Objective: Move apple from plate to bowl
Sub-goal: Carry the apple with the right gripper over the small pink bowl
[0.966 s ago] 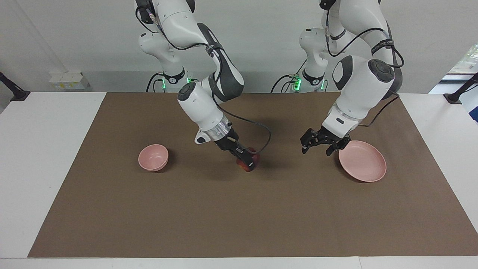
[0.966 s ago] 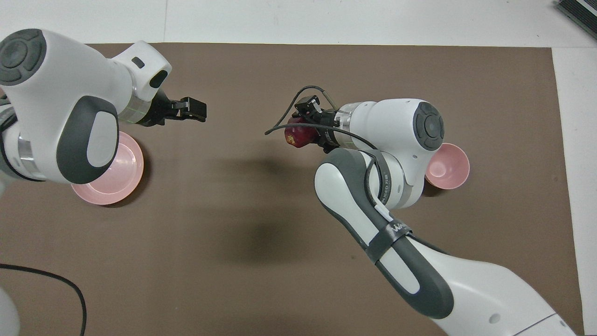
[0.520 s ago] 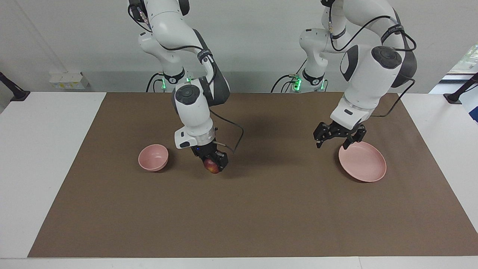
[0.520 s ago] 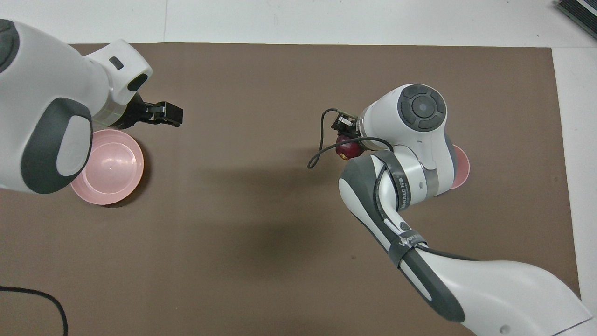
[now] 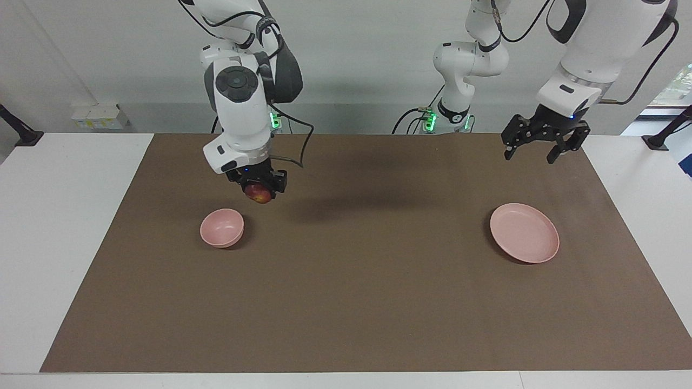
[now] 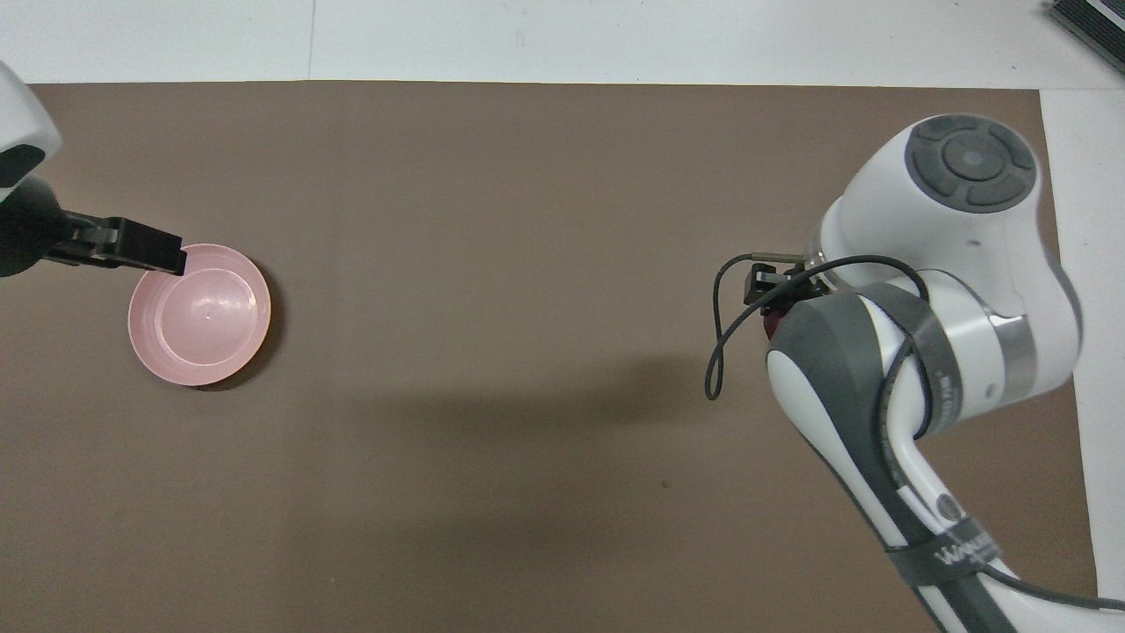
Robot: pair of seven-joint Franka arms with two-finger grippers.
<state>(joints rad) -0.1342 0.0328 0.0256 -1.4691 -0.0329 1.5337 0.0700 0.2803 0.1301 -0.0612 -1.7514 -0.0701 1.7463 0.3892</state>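
My right gripper [image 5: 260, 188] is shut on the dark red apple [image 5: 259, 195] and holds it in the air, close beside the small pink bowl [image 5: 222, 227], on the bowl's side toward the table's middle. In the overhead view the right arm covers the bowl, and only a sliver of the apple [image 6: 771, 327] shows under the right gripper [image 6: 775, 290]. The wide pink plate [image 5: 524, 233] lies bare toward the left arm's end. My left gripper [image 5: 536, 147] hangs open and high, over the plate's end of the mat. One of its fingers [image 6: 132, 251] overlaps the plate's rim [image 6: 255, 303] from above.
A brown mat [image 5: 378, 302] covers most of the white table [image 5: 65, 216]. A loose black cable [image 6: 716, 352] loops from the right wrist.
My right gripper carried the apple up and across from the table's middle to beside the bowl. My left gripper rose and moved out toward the table's left end, staying open.
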